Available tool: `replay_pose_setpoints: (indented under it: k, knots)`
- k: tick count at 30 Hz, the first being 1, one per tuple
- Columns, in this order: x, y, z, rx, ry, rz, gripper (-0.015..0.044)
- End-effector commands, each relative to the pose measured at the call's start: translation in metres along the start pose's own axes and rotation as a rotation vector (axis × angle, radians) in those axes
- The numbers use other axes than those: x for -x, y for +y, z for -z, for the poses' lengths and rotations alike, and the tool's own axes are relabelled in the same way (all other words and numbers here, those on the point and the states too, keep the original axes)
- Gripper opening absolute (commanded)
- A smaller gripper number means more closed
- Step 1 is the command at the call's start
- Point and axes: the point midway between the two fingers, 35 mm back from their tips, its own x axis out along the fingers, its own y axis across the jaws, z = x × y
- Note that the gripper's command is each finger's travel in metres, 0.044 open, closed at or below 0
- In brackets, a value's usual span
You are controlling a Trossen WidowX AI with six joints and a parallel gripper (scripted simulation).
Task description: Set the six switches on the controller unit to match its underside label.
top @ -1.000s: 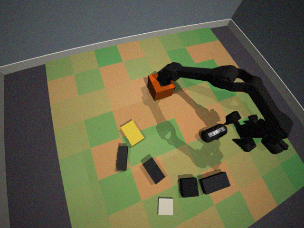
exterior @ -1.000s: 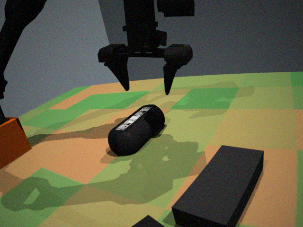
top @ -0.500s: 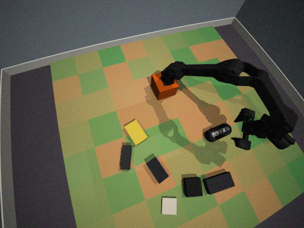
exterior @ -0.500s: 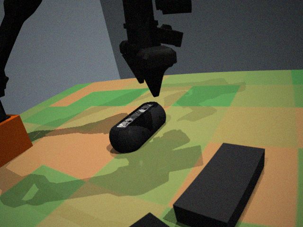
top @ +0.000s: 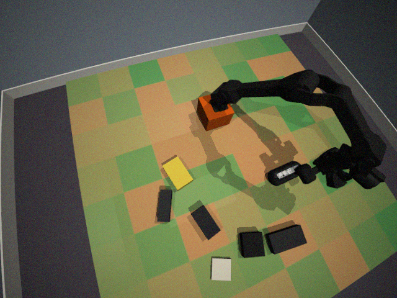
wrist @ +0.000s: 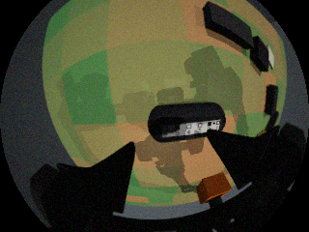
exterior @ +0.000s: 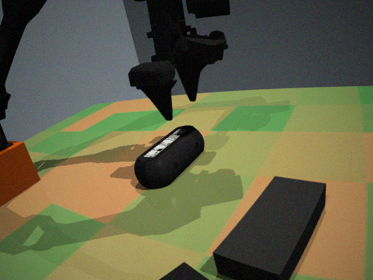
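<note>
The dark grey controller unit (top: 283, 173) is a rounded capsule. It lies turned over on the checkered bench, with its white label (exterior: 164, 143) facing up. The label's row of small squares is too small to read. The switches are hidden underneath. My gripper (exterior: 179, 108) hangs open and empty a little above the unit's far end, touching nothing. In the wrist view the unit (wrist: 187, 123) lies crosswise just beyond my two spread fingers (wrist: 173, 143). In the top view the gripper (top: 306, 173) appears just right of the unit.
An orange block (top: 214, 112) stands at the back under the arm's far end. In front lie a yellow plate (top: 177, 173), several dark blocks (top: 164, 205) (top: 205, 221) (top: 251, 244) (top: 286, 238) and a white tile (top: 221, 268). A low wall rims the bench.
</note>
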Motion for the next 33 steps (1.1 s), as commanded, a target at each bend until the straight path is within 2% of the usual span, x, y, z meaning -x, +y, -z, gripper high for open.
replay_pose_setpoints:
  k: [1,27,33]
  knots:
    - [-0.003,0.001,0.003,-0.205,-0.009,0.008,0.0440]
    - [-0.007,0.011,0.016,-1.601,-0.087,-0.054,0.0440]
    - [-0.007,0.011,0.017,-1.637,-0.088,-0.057,0.0440]
